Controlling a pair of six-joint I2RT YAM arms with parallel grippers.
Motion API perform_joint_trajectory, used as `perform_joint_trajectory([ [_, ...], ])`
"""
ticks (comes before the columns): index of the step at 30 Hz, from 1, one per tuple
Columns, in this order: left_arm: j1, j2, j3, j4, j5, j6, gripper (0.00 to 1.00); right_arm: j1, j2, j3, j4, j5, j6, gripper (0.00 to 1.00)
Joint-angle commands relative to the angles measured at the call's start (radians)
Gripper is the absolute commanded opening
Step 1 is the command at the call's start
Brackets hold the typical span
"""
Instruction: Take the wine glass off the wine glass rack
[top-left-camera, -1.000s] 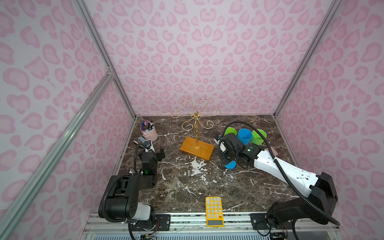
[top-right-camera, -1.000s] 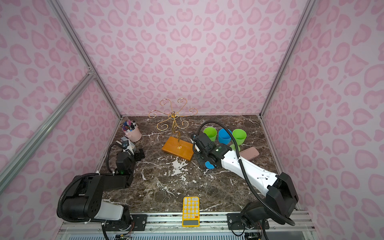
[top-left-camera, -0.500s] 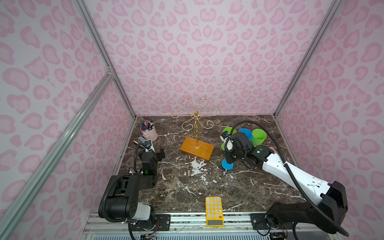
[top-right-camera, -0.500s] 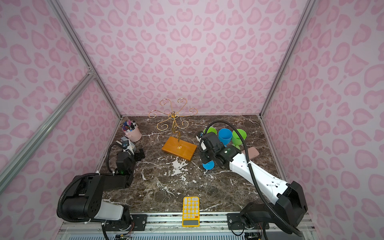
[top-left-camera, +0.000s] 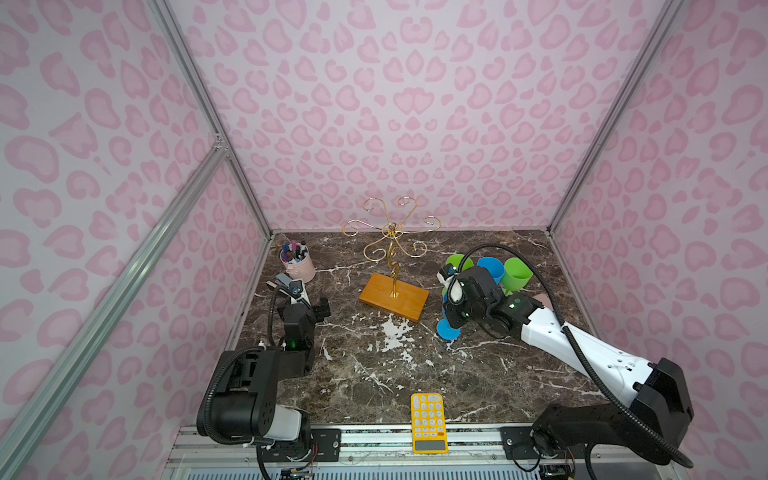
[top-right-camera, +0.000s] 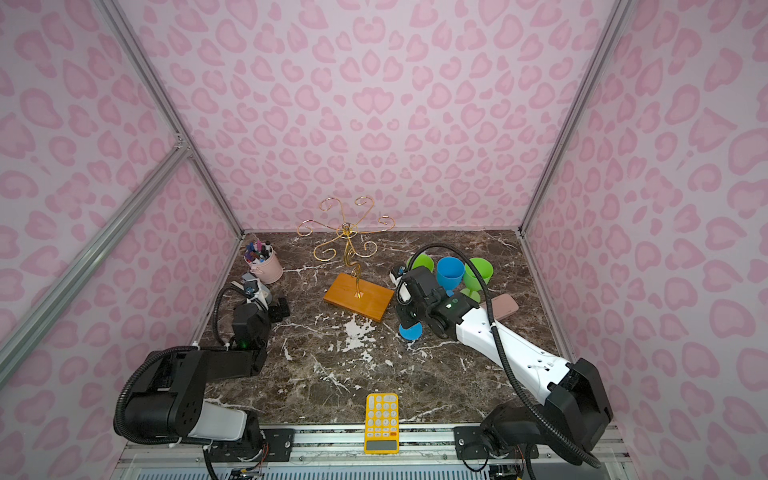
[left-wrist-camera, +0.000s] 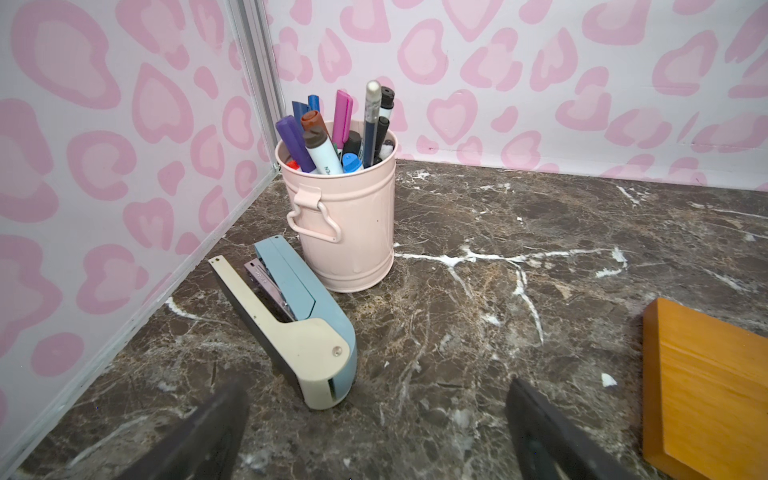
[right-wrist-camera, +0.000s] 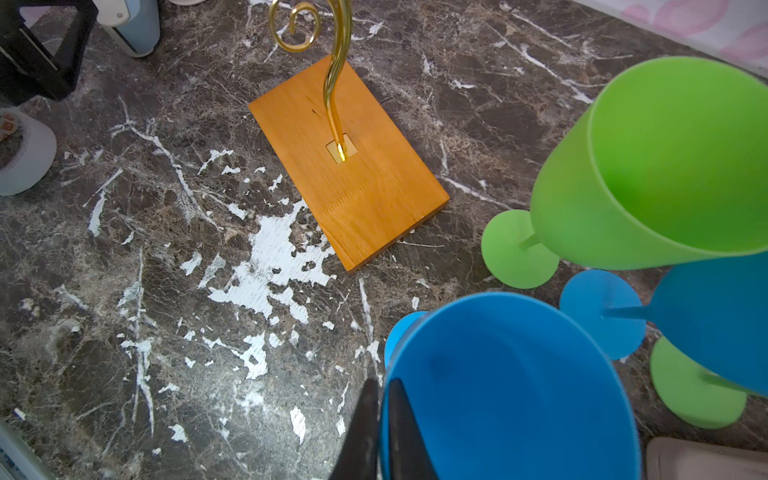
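Wine glass (right-wrist-camera: 507, 386), the blue one, is off the wine glass rack (top-left-camera: 392, 245) and just right of its wooden base (top-left-camera: 394, 296). Its round foot (top-left-camera: 449, 330) is at the worktop (top-left-camera: 374, 374), but the views do not show whether it rests there or hangs just above.

The right arm reaches from the front right corner diagonally toward the middle, with its wrist bent down over the glasses. The right end effector (right-wrist-camera: 383, 384) is pinched on this wine glass's rim, one finger outside the bowl and one inside. The left arm is folded low along the left side. The left end effector (left-wrist-camera: 376, 386) has its fingers wide apart and holds nothing.

There are four glasses, two blue and two green, all grouped right of the rack. The second blue glass (top-left-camera: 490, 266) stands between the two green glasses (top-left-camera: 517, 272), close behind the right wrist. The rack has six curled arms.

A stapler (left-wrist-camera: 299, 316) lies just ahead of the left fingers, touching or nearly touching a pink pen bucket (left-wrist-camera: 345, 224). A yellow calculator (top-left-camera: 428, 422) sits at the front edge. A flat pink case (top-right-camera: 500, 305) lies beside the right forearm.
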Motion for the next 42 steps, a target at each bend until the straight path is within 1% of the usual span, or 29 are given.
perform_joint_trajectory([
  [1,0.002,0.003,0.013,0.015,-0.001,0.003,0.97,0.000,-0.006,-0.001,-0.001,0.007,0.001,0.24],
  [7,0.002,0.003,0.013,0.015,-0.001,0.003,0.97,-0.001,-0.033,0.013,-0.017,0.047,-0.011,0.41],
  [8,0.002,0.003,0.012,0.014,-0.001,0.003,0.97,-0.001,-0.038,0.013,-0.017,0.052,-0.014,0.45],
  [9,0.002,0.003,0.012,0.014,-0.001,0.003,0.97,-0.001,-0.042,0.016,-0.017,0.057,-0.013,0.51],
  [10,0.002,0.003,0.013,0.014,-0.001,0.003,0.97,-0.001,-0.047,0.019,-0.018,0.063,-0.015,0.63],
  [11,0.003,0.003,0.013,0.014,-0.001,0.003,0.97,0.000,-0.053,0.024,-0.022,0.069,-0.017,0.85],
  [12,0.002,0.003,0.013,0.014,-0.001,0.003,0.98,-0.002,-0.059,0.033,-0.029,0.076,-0.019,0.98],
  [15,0.002,0.003,0.013,0.014,-0.001,0.003,0.97,-0.004,-0.102,0.061,-0.050,0.110,-0.023,0.98],
  [18,0.002,0.003,0.013,0.014,0.000,0.001,0.97,-0.015,-0.180,0.040,-0.014,0.174,-0.034,0.98],
  [21,0.007,0.007,0.021,0.003,0.006,-0.001,0.97,-0.038,-0.288,-0.057,0.100,0.259,-0.036,0.99],
  [23,0.012,0.004,0.022,-0.002,0.016,-0.005,0.97,-0.085,-0.365,-0.149,0.199,0.279,-0.023,0.99],
  [25,0.013,0.005,0.023,-0.003,0.019,-0.004,0.97,-0.146,-0.411,-0.225,0.269,0.277,-0.018,0.99],
  [28,0.013,0.005,0.023,-0.003,0.019,-0.005,0.97,-0.210,-0.449,-0.305,0.342,0.317,-0.026,0.99],
  [34,0.013,0.005,0.023,-0.003,0.019,-0.005,0.97,-0.271,-0.534,-0.473,0.532,0.417,-0.049,0.99],
  [40,0.013,0.004,0.022,-0.003,0.019,-0.005,0.97,-0.320,-0.540,-0.627,0.721,0.463,-0.084,0.99],
  [42,0.014,0.005,0.022,-0.003,0.019,-0.005,0.97,-0.341,-0.534,-0.676,0.796,0.458,-0.080,0.99],
])
